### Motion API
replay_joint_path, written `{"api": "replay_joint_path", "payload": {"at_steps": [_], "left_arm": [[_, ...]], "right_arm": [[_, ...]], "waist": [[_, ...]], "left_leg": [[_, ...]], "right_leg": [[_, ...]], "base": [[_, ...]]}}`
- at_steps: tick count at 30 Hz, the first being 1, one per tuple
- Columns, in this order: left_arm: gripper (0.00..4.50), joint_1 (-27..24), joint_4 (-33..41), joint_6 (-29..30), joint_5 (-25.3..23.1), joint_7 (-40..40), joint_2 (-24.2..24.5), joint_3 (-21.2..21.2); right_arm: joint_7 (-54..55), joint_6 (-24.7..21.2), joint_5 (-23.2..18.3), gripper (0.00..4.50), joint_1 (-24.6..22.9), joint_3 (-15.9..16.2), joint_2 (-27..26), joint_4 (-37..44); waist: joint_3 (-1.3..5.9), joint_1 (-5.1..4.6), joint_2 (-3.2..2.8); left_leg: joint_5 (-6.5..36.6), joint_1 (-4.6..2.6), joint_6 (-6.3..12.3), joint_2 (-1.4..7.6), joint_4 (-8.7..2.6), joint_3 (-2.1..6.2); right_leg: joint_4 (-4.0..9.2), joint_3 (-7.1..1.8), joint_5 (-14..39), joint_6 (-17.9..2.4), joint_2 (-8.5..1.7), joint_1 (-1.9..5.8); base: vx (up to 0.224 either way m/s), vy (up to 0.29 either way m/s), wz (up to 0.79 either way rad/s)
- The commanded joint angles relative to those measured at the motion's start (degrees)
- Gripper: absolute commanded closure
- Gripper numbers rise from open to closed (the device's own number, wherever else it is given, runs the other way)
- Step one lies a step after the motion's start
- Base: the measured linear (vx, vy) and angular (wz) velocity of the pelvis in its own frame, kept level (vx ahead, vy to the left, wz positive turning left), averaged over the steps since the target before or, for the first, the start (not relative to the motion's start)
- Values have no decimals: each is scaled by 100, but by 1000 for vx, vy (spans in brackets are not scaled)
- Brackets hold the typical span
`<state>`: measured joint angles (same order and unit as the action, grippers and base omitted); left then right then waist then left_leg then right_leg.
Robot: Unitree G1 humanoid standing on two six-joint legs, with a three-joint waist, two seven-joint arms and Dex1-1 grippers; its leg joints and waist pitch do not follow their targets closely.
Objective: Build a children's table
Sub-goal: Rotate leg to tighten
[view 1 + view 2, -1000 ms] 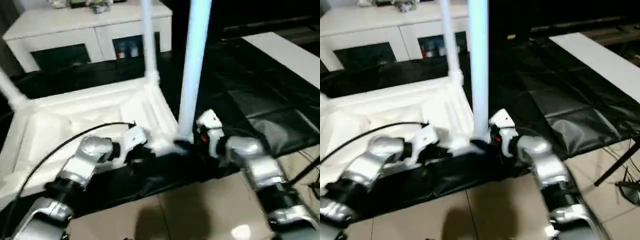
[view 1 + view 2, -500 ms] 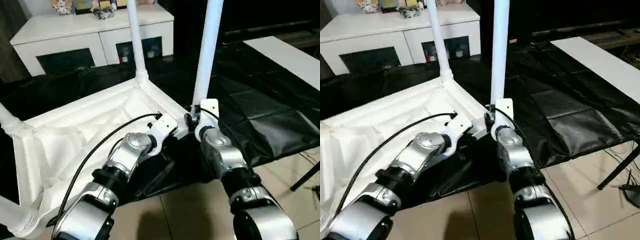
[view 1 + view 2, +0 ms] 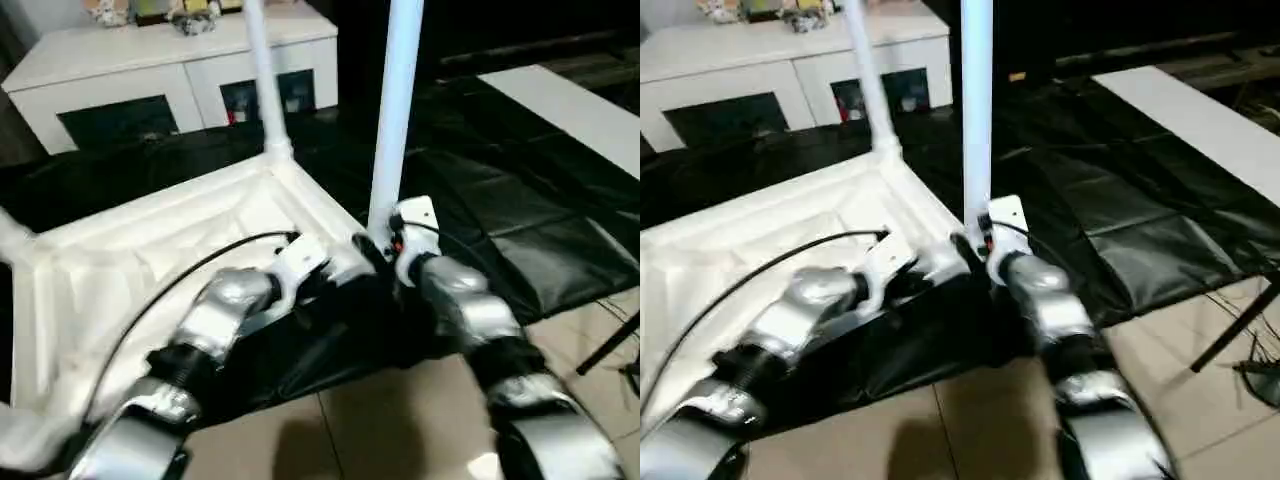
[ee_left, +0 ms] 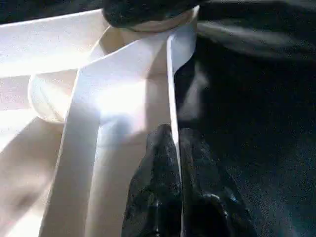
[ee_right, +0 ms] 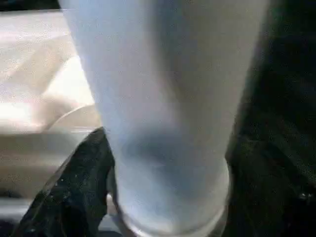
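Nearest the camera, the left gripper (image 4: 173, 143) was pinched shut on the thin raised rim of the upturned tabletop (image 3: 150, 250), which lay on the black-covered work table (image 3: 520, 230) close to its front edge. Just beside it, the right gripper (image 3: 392, 248) stood around the foot of the near leg (image 3: 392, 110) at the corner socket, one black finger (image 5: 69, 182) alongside the tube; whether it was gripping or slackening could not be told. A second leg (image 3: 258, 75) rose from the far corner socket, before the white cabinet (image 3: 140, 85). The plastic looked light, stiff and smooth, so probably slippery; the legs seemed best held low near the sockets, the top by its rim. Both legs' upper ends were cut off, and the near socket joint was hidden behind the wrists.
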<state>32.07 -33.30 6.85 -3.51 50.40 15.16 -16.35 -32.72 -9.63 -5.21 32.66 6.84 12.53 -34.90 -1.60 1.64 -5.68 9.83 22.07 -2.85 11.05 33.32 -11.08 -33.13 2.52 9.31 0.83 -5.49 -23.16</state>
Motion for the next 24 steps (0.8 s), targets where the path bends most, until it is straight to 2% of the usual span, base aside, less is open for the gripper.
{"api": "replay_joint_path", "payload": {"at_steps": [1,3,4,6,7,8,9,14,20,24], "left_arm": [[450,-213,173,-276,216,603,120,-181],[450,-326,375,-269,320,1079,381,-228],[450,-330,384,-266,328,1103,392,-227],[450,-400,558,-210,465,1506,575,-208],[450,-406,572,-205,475,1540,591,-207],[450,-427,641,-164,507,1670,659,-210],[450,-440,697,-135,523,1765,715,-216],[450,-415,689,-150,546,1818,734,-197],[450,-412,698,-105,547,1839,726,-187],[450,-434,716,-85,534,1863,729,-174]], "right_arm": [[-863,-149,-120,88,-189,286,229,545],[-1860,-348,-326,88,-563,606,815,1259],[-1906,-348,-333,88,-578,621,843,1289],[-2444,-363,-370,88,-752,743,1237,1608],[-2489,-364,-373,88,-766,751,1269,1632],[-2641,-429,-415,88,-795,740,1356,1718],[-2751,-504,-467,88,-799,705,1405,1773],[-2738,-693,-582,88,-671,614,1333,1759],[-2864,-783,-570,132,-626,683,1332,1727],[-2967,-762,-476,164,-678,756,1400,1729]], "waist": [[367,49,97],[374,123,109],[369,122,111],[342,148,91],[342,148,91],[326,149,100],[313,137,97],[307,110,107],[332,130,132],[334,146,138]], "left_leg": [[1089,-80,601,167,-326,56],[922,-94,696,177,-307,47],[919,-82,704,176,-308,45],[1255,-111,576,186,-334,41],[1255,-111,576,186,-334,41],[1425,-115,488,194,-354,40],[1629,-124,368,193,-383,49],[1784,-132,210,183,-400,56],[1464,-118,300,174,-366,42],[1360,-113,346,173,-355,41]], "right_leg": [[277,-86,607,-1375,-183,278],[233,-93,336,-1489,-179,276],[228,-94,354,-1495,-186,284],[274,-104,858,-1473,-198,248],[274,-104,858,-1473,-198,248],[299,-116,1102,-1426,-203,240],[327,-124,1387,-1360,-200,231],[341,-136,1539,-1301,-195,205],[308,-139,1189,-1355,-200,218],[302,-137,1185,-1354,-207,226]], "base": [[0,0,0],[0,0,0],[0,0,0],[0,0,0],[0,0,0],[0,0,0],[0,0,0],[0,0,0],[0,0,0],[0,0,0]]}}
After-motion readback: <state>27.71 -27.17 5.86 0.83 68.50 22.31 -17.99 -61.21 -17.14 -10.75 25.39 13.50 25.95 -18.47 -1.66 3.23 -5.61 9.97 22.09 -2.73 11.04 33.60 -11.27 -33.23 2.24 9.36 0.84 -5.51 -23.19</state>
